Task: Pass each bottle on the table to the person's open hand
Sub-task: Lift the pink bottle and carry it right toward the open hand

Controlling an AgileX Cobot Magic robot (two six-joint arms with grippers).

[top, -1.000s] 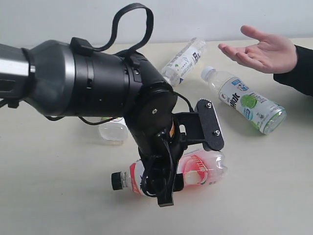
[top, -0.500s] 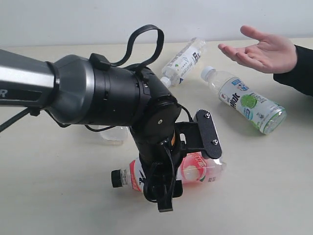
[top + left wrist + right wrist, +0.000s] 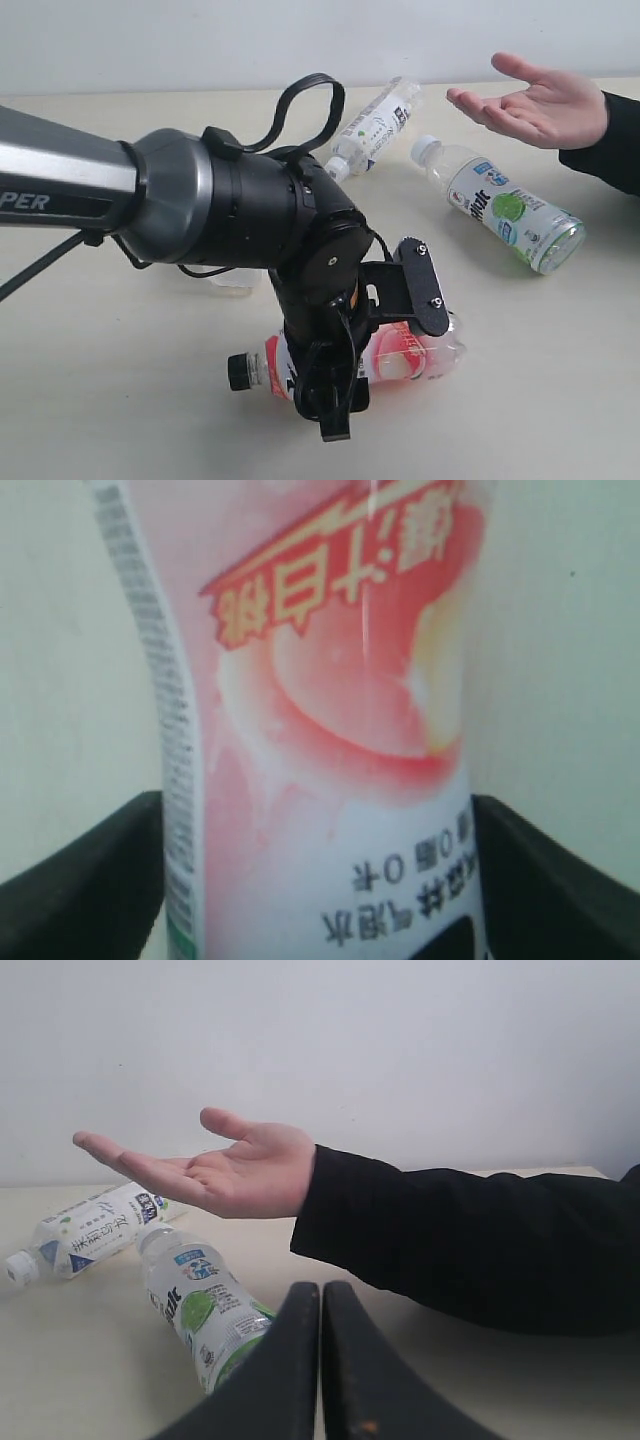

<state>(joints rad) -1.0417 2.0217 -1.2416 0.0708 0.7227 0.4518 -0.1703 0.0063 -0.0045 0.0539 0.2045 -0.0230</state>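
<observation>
Pink-red bottle (image 3: 412,352) lies on table (image 3: 120,400) between spread fingers (image 3: 422,290) of left tool (image 3: 385,365); grip unclear. Right tool (image 3: 320,1295) closed, empty.

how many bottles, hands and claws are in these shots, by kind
bottles: 4 (pink-label bottle, floral-label bottle, fruit-label bottle, clear bottle mostly hidden behind the arm)
hand: 1
claws: 2 (left claw, right claw)
total: 7

left gripper (image 3: 380,352) down over pink-label bottle (image 3: 272,364), jaws either side | bottle lying on table (image 3: 110,400) | open hand (image 3: 535,105) palm-up, right | green-fruit bottle (image 3: 505,210) and white-black bottle (image 3: 375,125) lying nearby
</observation>
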